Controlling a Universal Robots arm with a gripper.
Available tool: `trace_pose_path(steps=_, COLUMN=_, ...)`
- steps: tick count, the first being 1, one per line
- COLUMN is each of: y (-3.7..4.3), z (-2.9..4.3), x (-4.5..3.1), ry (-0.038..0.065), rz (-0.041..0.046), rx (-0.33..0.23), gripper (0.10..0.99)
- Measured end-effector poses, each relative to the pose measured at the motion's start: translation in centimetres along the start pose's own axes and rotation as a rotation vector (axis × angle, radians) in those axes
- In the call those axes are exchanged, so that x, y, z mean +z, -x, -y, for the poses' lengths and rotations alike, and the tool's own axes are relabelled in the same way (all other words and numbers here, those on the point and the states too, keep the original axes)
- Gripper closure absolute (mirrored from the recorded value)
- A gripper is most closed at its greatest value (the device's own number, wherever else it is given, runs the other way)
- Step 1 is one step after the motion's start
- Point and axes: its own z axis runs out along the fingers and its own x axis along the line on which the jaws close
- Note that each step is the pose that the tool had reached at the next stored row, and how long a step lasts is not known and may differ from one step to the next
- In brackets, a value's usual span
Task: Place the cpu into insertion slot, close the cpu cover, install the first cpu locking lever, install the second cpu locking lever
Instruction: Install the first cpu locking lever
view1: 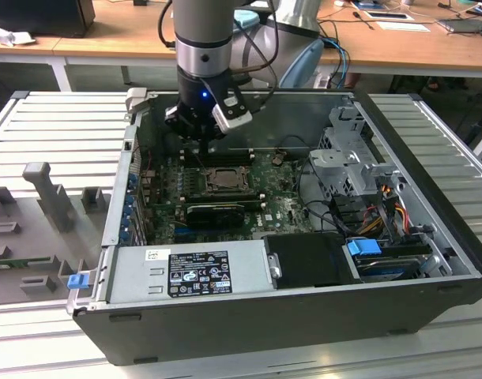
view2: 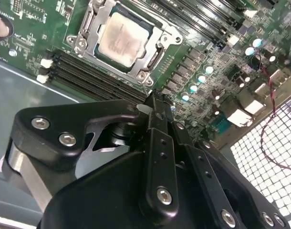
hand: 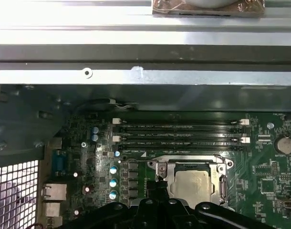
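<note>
One gripper (view1: 203,148) hangs inside the open computer case (view1: 117,207), above the green board (view1: 284,207); in the second wrist view its fingers (view2: 157,143) look pressed together, with nothing between them. Black memory slots (view2: 88,78) lie just below its tips; just past those, a little toward the exterior view's right, the cpu (view1: 223,180) sits flat in the insertion slot (view2: 78,44), clear of the gripper; the cpu cover (view2: 150,52) lies down around its tan face. I cannot tell how the levers stand. The drive cage (view1: 348,150) stands well apart, farther right.
</note>
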Motion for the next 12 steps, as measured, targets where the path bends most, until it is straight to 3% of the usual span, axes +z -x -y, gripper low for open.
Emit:
trace_pose_path(steps=8, y=-2.92, z=-0.01, x=0.17, ry=0.003, rz=0.0003, rx=0.001, gripper=0.980)
trace_pose_path(steps=12, y=-3.55, z=-0.08, x=0.22, ry=0.005, rz=0.0003, rx=0.001, gripper=0.980)
